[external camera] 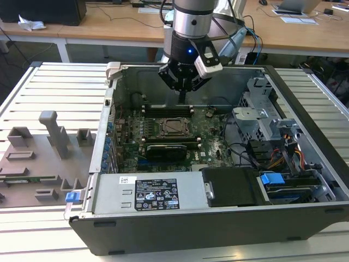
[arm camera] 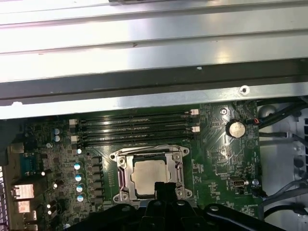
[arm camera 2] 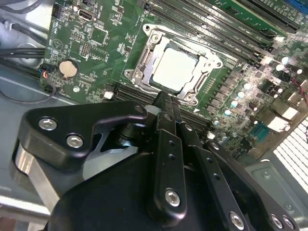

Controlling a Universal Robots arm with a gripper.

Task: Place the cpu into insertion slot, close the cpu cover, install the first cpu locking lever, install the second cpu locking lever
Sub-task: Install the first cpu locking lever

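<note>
1. An open computer case is seen lying on a slatted metal table, with grey fixtures set out on the table toward the exterior view's left.
2. A green motherboard is seen on the case floor; long black memory slots run just beside the socket, and a coin cell sits apart from it.
3. The arm is seen reaching down into the case, the tool hanging above the board, just beyond the socket and touching nothing.
4. The tool's two black fingers are seen closed together, with nothing held between them.
5. The insertion slot is found near the middle of the board in both wrist views.
6. The cpu cover is seen lying flat over the socket, its window framing the chip; this step is judged done.
7. The cpu is seen seated flat in the slot, its silvery top showing through the window; placement is judged done.
8. The locking levers cannot be told apart from the socket rim, so whether either is latched cannot be said. The task is judged about half complete at least, with the lever steps unconfirmed.
</note>
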